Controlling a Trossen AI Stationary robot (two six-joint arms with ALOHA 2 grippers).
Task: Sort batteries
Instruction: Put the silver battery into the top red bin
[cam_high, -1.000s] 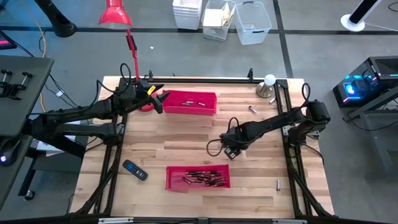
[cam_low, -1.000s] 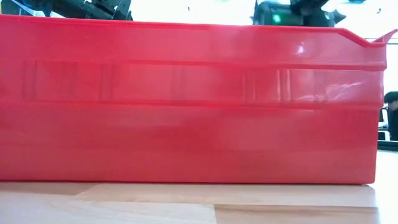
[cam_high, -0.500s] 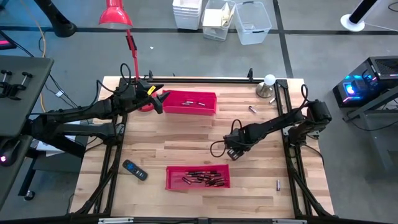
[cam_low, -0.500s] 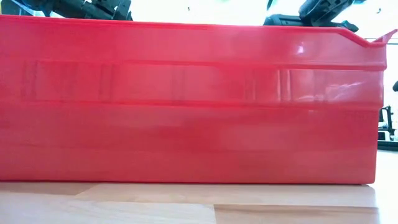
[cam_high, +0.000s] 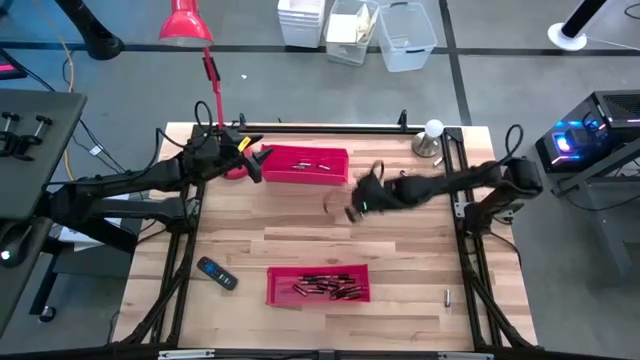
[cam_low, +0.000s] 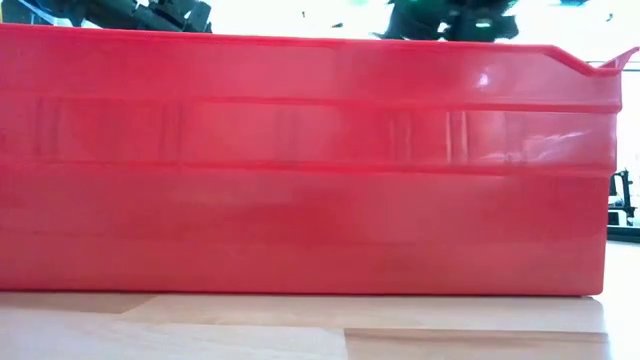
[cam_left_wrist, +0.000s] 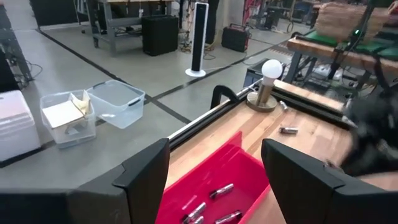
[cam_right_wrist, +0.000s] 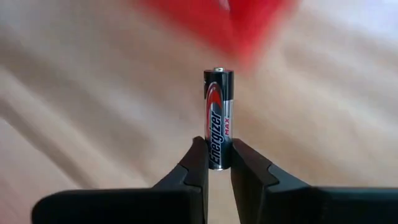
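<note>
My right gripper (cam_right_wrist: 218, 154) is shut on one black and silver battery (cam_right_wrist: 218, 115). In the high view it (cam_high: 358, 203) hovers over the table's middle, just right of the far red tray (cam_high: 305, 165). That tray holds a few batteries (cam_left_wrist: 211, 198). My left gripper (cam_high: 255, 160) stands open at the tray's left end, with nothing between its fingers. The near red tray (cam_high: 318, 285) holds several batteries. Three loose batteries lie on the wood, two at the far right (cam_high: 406, 176) and one near the front right (cam_high: 447, 296). My right gripper pinches the battery's flat end (cam_right_wrist: 218, 158) between its two fingertips. The battery lies in line with the fingers and sticks out past them, button end (cam_right_wrist: 218, 70) away from the gripper. Only that last part of the battery is between the fingers.
A black handset (cam_high: 217, 273) lies at the front left. A light bulb on a stand (cam_high: 432, 135) is at the far right corner, and a red lamp (cam_high: 185, 25) rises from the far left. The near tray's red wall (cam_low: 300, 160) fills the low view.
My right gripper has swung quickly from just beyond the near tray toward the table's far edge and a little left, toward the far red tray. My left arm has kept still.
</note>
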